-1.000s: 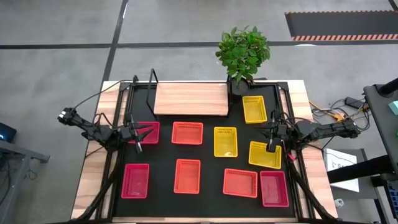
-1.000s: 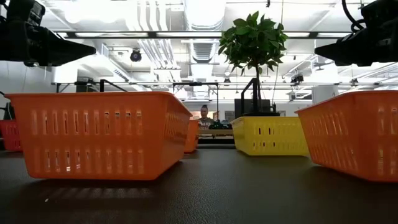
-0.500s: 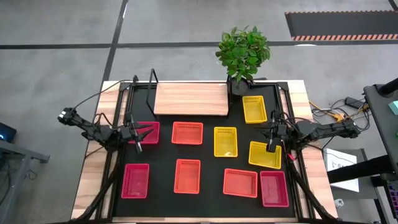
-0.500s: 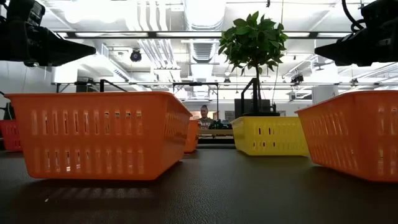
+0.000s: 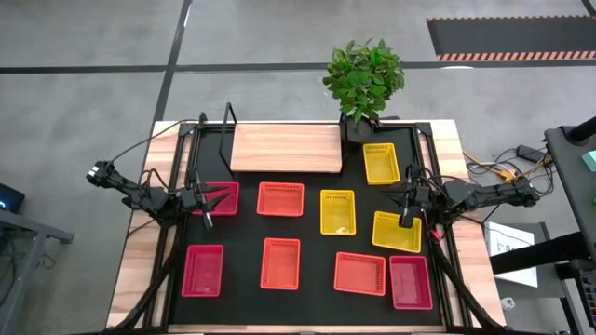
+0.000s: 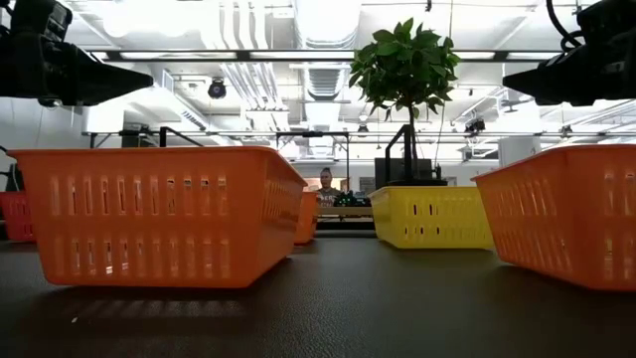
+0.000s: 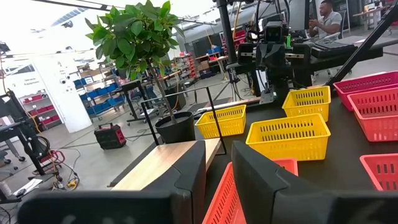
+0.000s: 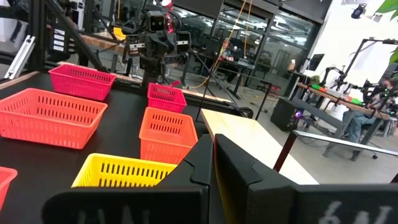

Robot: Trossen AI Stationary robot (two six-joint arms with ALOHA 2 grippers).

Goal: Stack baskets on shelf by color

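Facing left end effector point(image 8: 157, 38); high view shows shelf point(image 5: 285, 148) bare.

Three pink-red baskets point(image 5: 203, 270), three orange baskets point(image 5: 280, 198), three yellow baskets point(image 5: 338, 211), all slotted mesh, pale wood shelf point(image 5: 286, 148) with black frame, black desk point(image 5: 307, 231) edged in light wood, green leafy plant point(image 5: 364, 76) in a seemingly black pot
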